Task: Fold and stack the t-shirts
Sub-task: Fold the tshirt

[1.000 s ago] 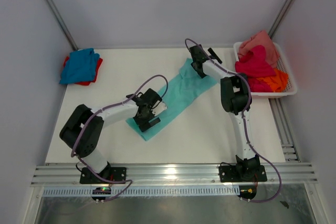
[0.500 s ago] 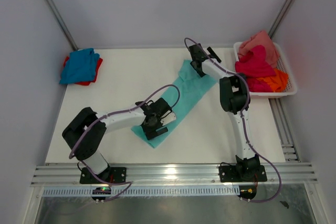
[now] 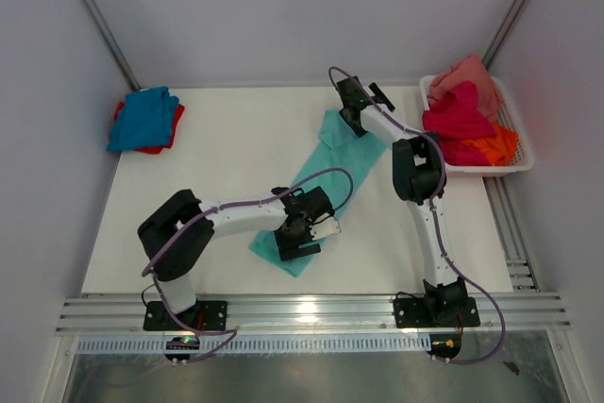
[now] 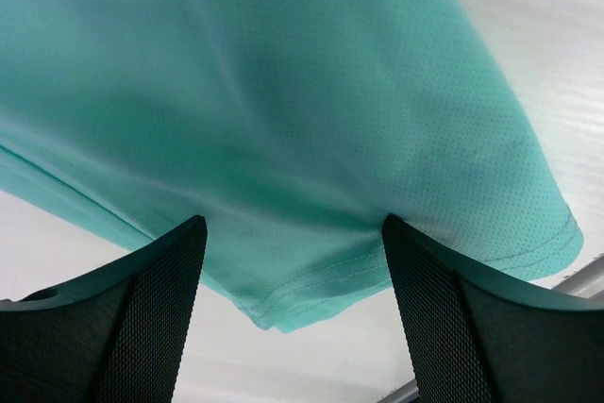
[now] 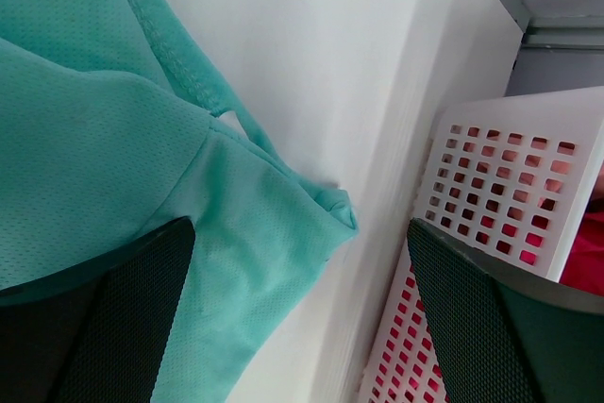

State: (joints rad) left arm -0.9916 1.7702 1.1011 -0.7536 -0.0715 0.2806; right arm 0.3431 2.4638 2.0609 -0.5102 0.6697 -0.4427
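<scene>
The counter (image 3: 226,153) is a white sheet closed in by plain grey walls, with metal posts (image 3: 94,21) slanting up at the far corners. A ribbed rail (image 3: 311,311) runs along the near edge, where both arms are bolted.

The teal tee (image 3: 332,169) lies flat as a long folded strip. It runs on a slant from the left tool (image 3: 304,244) at its near end to the right tool (image 3: 351,118) at its far end. The left tool is spread wide over the hem: its two black fingers (image 4: 142,313) stand apart with the hemmed corner showing between them, nothing pinched. The right tool gapes just as wide, with teal cloth across the gap.

Near that tool's right side sits the white basket (image 3: 517,165), holding the magenta tee (image 3: 458,115), orange tee (image 3: 498,145) and pink tee (image 3: 469,73). Well to the left of both tools, a blue tee (image 3: 143,118) lies folded on a red tee (image 3: 176,127).

Since a second ago the left tool has slid nearer the rail and to the right. The strip's near end has gone with it, so the tee has swung round. The right tool has barely moved. The stack and the basket look unchanged.
</scene>
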